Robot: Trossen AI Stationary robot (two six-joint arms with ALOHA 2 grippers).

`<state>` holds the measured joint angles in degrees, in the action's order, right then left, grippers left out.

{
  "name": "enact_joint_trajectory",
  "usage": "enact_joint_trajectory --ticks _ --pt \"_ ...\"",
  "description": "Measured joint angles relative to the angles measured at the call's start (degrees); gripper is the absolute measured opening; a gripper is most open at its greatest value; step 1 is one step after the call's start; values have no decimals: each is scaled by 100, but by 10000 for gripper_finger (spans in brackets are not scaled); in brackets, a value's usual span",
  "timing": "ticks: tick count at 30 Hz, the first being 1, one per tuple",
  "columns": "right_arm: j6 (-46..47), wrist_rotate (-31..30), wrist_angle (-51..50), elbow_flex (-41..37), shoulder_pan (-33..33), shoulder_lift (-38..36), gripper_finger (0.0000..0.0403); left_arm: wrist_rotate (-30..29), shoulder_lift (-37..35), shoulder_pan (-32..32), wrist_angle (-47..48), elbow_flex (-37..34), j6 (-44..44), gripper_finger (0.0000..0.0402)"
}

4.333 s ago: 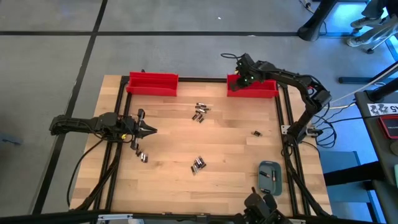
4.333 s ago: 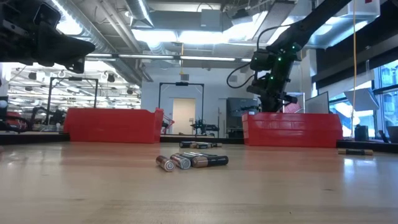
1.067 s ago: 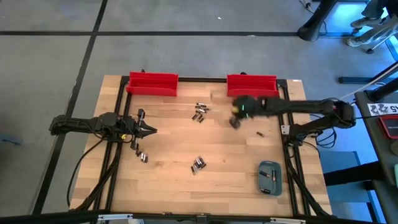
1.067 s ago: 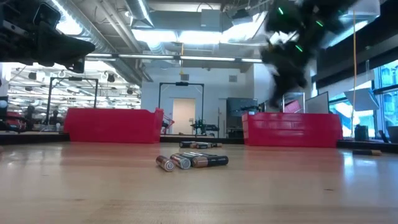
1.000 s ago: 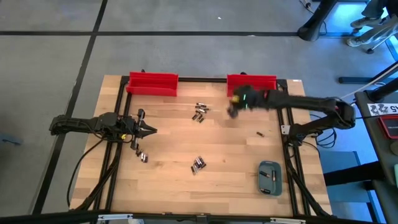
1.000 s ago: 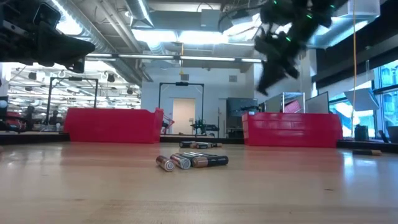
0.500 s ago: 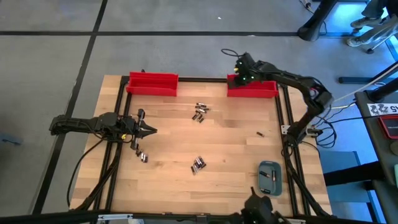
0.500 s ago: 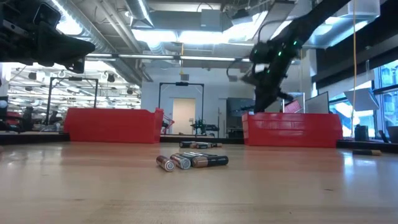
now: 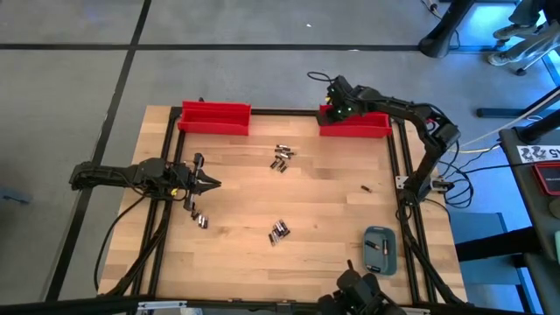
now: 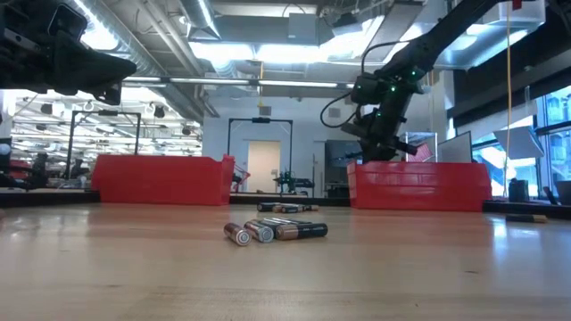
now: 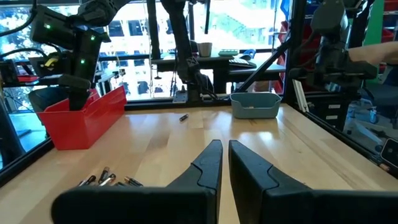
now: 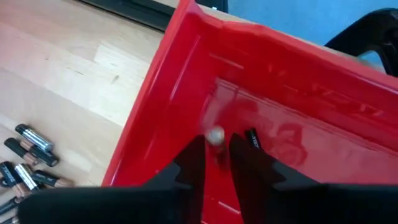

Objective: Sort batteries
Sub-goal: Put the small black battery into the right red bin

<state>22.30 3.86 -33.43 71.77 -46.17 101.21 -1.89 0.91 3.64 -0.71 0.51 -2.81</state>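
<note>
Wooden planks make up the surface (image 9: 324, 206), with two red bins along its far edge. Above the right red bin (image 9: 367, 128) hangs the right gripper (image 12: 216, 151), its fingers slightly apart; a battery (image 12: 216, 136) shows right at the gap between the tips, blurred, with a dark one (image 12: 252, 138) just beside it inside the bin. Whether the fingers grip it I cannot tell. Loose batteries (image 9: 280, 157) lie in clusters mid-surface, well apart from that gripper. At the left side, the left gripper (image 11: 224, 147) hovers shut and empty.
</note>
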Motion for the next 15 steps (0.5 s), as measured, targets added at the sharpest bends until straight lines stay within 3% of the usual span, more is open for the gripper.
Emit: enact_joint_trajectory --ticks 8,15 --pt "-449 -332 -137 220 2 -225 95 1 -1 0 0 0 55 20" --pt "-1304 -374 -1439 688 266 -1078 94 0 0 0 0 0 151 20"
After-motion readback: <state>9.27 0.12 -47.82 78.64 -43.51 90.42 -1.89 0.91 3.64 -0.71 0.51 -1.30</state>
